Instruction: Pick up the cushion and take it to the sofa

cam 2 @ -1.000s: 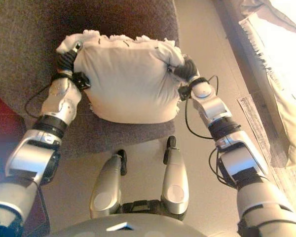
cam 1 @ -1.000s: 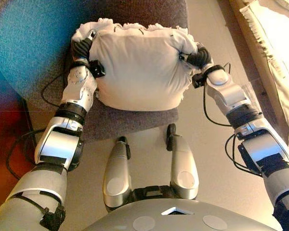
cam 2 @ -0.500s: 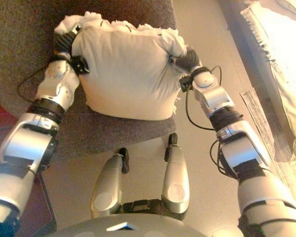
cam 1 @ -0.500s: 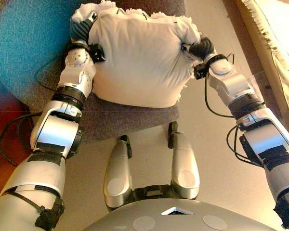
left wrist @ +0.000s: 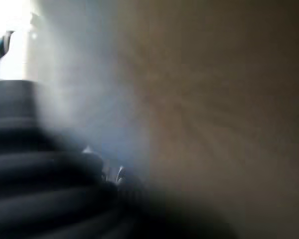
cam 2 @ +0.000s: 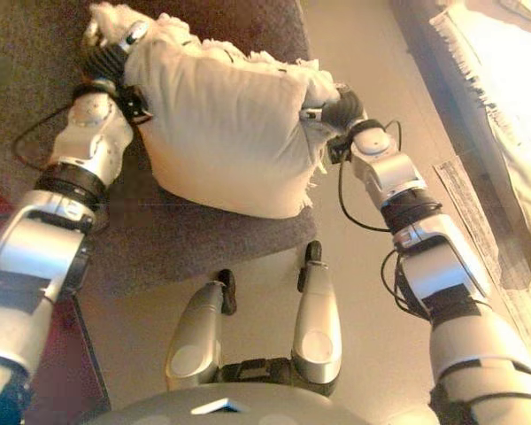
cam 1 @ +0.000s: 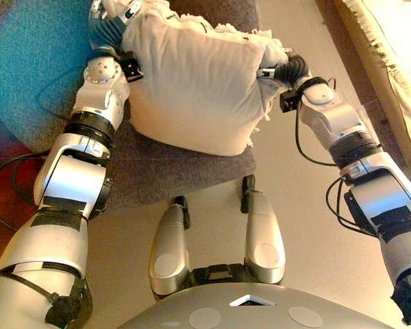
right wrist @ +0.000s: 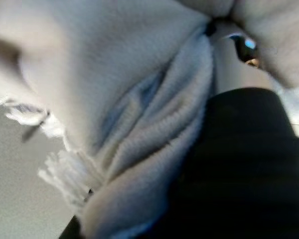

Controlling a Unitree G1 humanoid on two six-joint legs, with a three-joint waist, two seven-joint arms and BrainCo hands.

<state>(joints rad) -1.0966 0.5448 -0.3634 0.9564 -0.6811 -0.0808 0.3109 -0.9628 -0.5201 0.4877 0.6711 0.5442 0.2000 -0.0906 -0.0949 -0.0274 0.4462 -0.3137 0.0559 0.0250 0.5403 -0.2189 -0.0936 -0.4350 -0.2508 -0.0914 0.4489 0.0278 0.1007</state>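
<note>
Cushion [cam 1: 195, 82], soft, light and bulky, is held at opposite fringed edges; left hand [cam 1: 108, 26] and right hand [cam 1: 291, 68] are opening against its fabric.

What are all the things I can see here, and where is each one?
Cream fringed fabric cushion: one, off-white, held up between the two hands, above the chair seat.
Grey upholstered chair: one, dark grey, under and behind the cushion, in front of the robot.
Pale fringed cloth: one, cream, along the right edge of the head views; what it covers is not clear.
Floor: beige, to the right of the chair.
Left hand: one, dark ribbed cover, against the cushion's left upper corner; fingers hidden.
Right hand: one, dark ribbed cover, pressed into the cushion's right edge, fabric bunched there; fingers hidden.
</note>
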